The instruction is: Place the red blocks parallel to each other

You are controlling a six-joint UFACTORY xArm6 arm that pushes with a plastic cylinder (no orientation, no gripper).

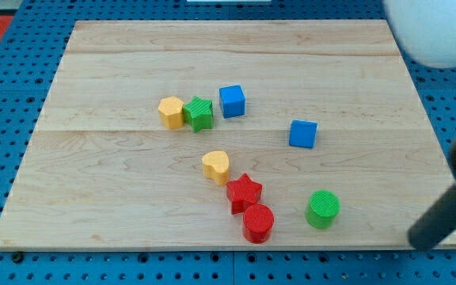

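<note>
A red star block lies low in the middle of the wooden board. A red cylinder sits just below and right of it, touching it. A yellow heart sits just above and left of the star, close against it. My dark rod comes in blurred from the view's right edge, and my tip is near the board's bottom right corner. It is far right of the red blocks and well right of a green cylinder, touching no block.
A yellow hexagon and a green star touch at upper centre, with a blue cube to their right. A second blue cube lies further right. A blurred white rounded body fills the top right corner.
</note>
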